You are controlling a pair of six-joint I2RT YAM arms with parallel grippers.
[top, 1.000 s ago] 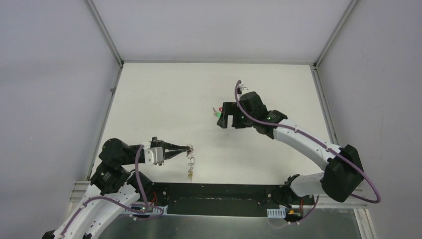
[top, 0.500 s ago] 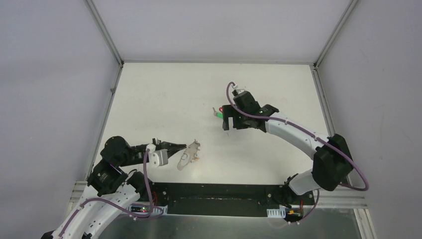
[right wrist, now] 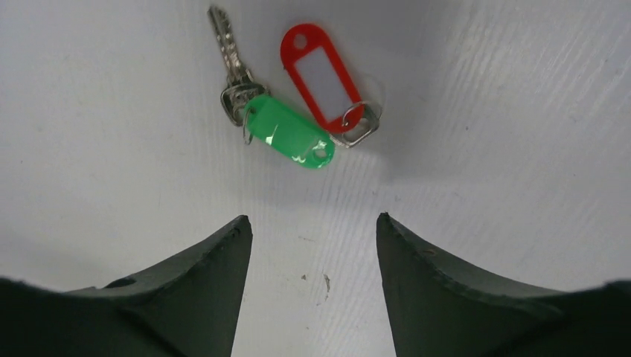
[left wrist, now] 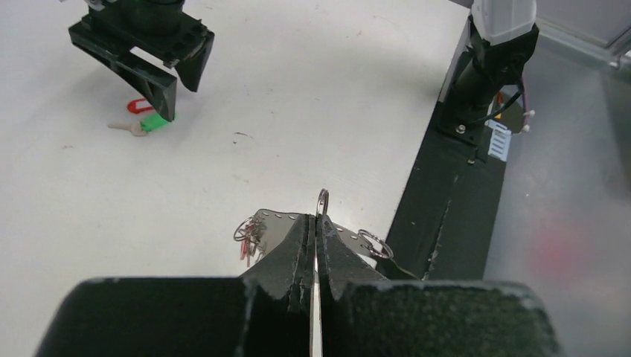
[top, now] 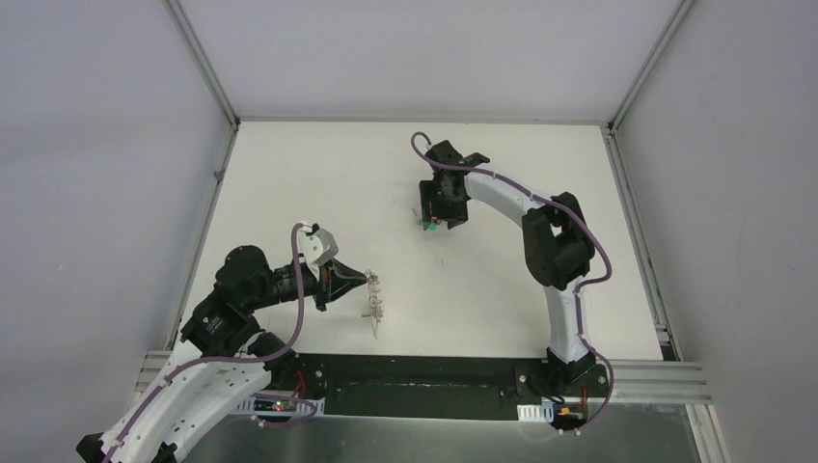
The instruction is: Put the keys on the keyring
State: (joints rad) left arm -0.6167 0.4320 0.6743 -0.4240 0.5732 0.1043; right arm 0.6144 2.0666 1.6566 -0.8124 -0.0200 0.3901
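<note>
My left gripper (top: 363, 284) is shut on the thin metal keyring (left wrist: 322, 199), seen edge-on between the fingertips (left wrist: 315, 223). A flat silver piece (left wrist: 277, 223) and small rings with reddish bits (left wrist: 248, 232) hang off it; the bunch (top: 372, 309) dangles just right of the gripper. My right gripper (top: 440, 214) is open and empty, pointing down. A silver key (right wrist: 227, 52) with a green tag (right wrist: 290, 137) and a red tag (right wrist: 320, 74) lie on the table just beyond its fingertips (right wrist: 312, 223), touching each other. The green tag also shows in the left wrist view (left wrist: 154, 121).
The white table (top: 309, 193) has grey walls on three sides. A black base strip (top: 424, 386) runs along the near edge, just below the hanging bunch. The right arm (top: 555, 251) arches over the right half of the table.
The right arm has swung round, and its gripper now hangs closer over the green and red tagged keys. The left wrist has rolled, and the ring bunch has swung and now hangs below the fingertips.
</note>
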